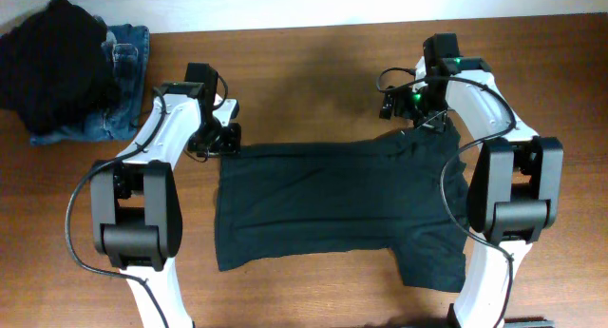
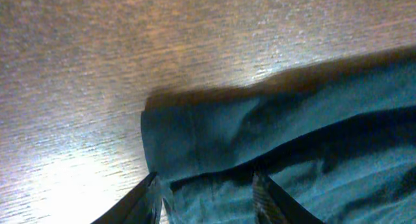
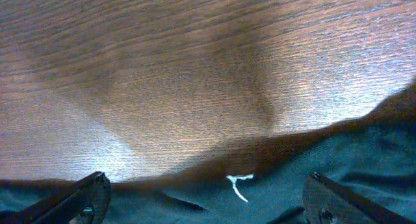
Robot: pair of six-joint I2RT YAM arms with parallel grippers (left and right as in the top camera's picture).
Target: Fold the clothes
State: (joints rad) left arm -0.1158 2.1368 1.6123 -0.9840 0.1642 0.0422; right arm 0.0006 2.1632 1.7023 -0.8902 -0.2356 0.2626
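At the middle of the brown wooden table [image 1: 304,62], the very dark, blackish-green short-sleeved T-shirt [image 1: 332,200] of thin cloth lies spread flat, with one sleeve toward five o'clock. On the shirt's ten o'clock corner sits the left gripper [image 1: 217,138], its jaws partly apart and straddling the hemmed edge, while the right gripper [image 1: 410,117] stands at the one o'clock edge with its jaws spread wide over the cloth, clamping nothing. Toward the table's ten o'clock corner, a heaped black garment [image 1: 52,67] rests on blue denim jeans [image 1: 119,81].
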